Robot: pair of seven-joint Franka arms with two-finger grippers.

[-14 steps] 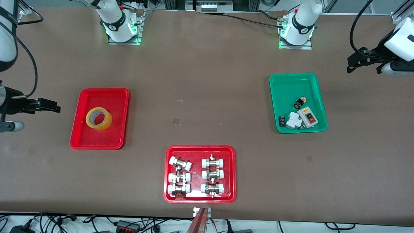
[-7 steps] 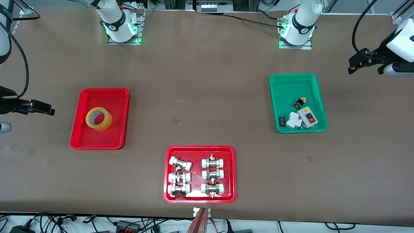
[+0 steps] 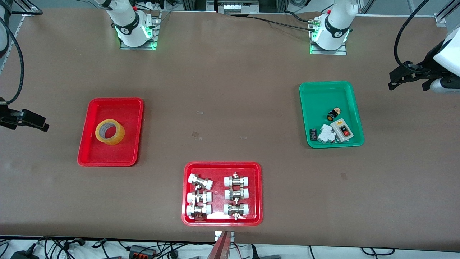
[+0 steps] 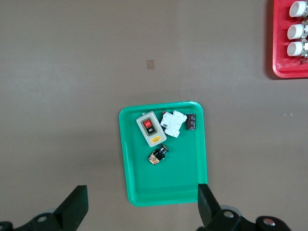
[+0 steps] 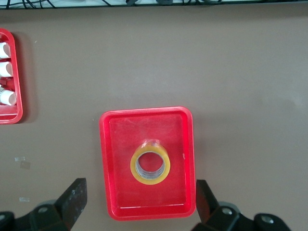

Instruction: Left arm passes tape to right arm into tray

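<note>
The yellow tape [image 3: 110,132] lies flat in the plain red tray [image 3: 115,102], toward the right arm's end of the table. My right gripper [image 3: 42,126] hangs open and empty over the bare table beside that tray, apart from it. The right wrist view looks down on the tape [image 5: 150,167] in the tray [image 5: 147,111] between the right gripper's [image 5: 138,202] spread fingers [image 5: 72,199]. My left gripper [image 3: 392,82] is open and empty over the table at the left arm's end, beside the green tray; its wrist view shows its wide-apart fingers [image 4: 72,209].
A green tray [image 3: 325,85] holds a switch box and small parts; it also shows in the left wrist view [image 4: 163,198]. A second red tray [image 3: 222,165] with white-capped metal fittings sits near the front edge. Cables hang past that edge.
My right gripper has drawn away from the red tray toward the right arm's end of the table. My left gripper has drifted slightly outward. The tape has not moved.
</note>
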